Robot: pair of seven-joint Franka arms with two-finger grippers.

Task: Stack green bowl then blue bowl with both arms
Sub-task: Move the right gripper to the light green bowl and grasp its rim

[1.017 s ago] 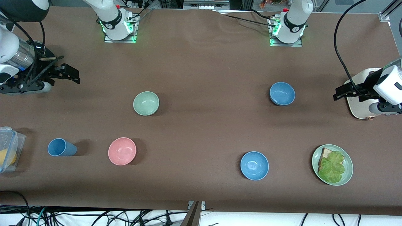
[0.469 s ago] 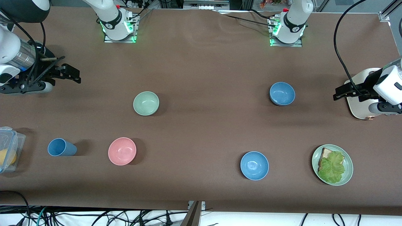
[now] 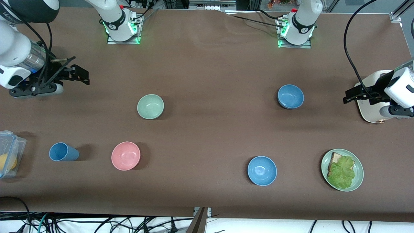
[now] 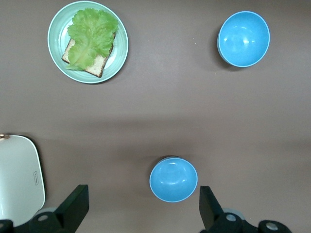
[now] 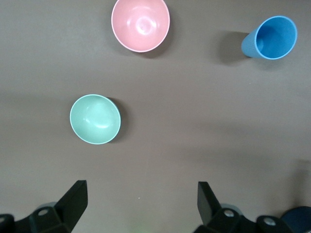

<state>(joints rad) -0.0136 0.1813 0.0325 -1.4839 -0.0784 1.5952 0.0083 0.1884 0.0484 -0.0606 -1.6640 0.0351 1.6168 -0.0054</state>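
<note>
The pale green bowl [image 3: 150, 106] sits upright on the brown table, toward the right arm's end; it also shows in the right wrist view [image 5: 95, 119]. The muted blue bowl [image 3: 290, 96] sits toward the left arm's end and shows in the left wrist view [image 4: 173, 179]. My right gripper [image 3: 82, 77] is open and empty over bare table at the right arm's end [image 5: 141, 188], apart from the green bowl. My left gripper [image 3: 348, 96] is open and empty over the table at the left arm's end [image 4: 142, 193], apart from the blue bowl.
A brighter blue bowl [image 3: 262, 170] and a green plate with bread and lettuce [image 3: 342, 170] lie nearer the camera. A pink bowl [image 3: 125, 155] and a blue cup [image 3: 63, 151] stand nearer than the green bowl. A white board [image 3: 372, 106] lies under the left arm; a clear box [image 3: 9, 152] sits at the table's end.
My right gripper has moved a little toward the middle of the table. The left arm and all the bowls have not moved.
</note>
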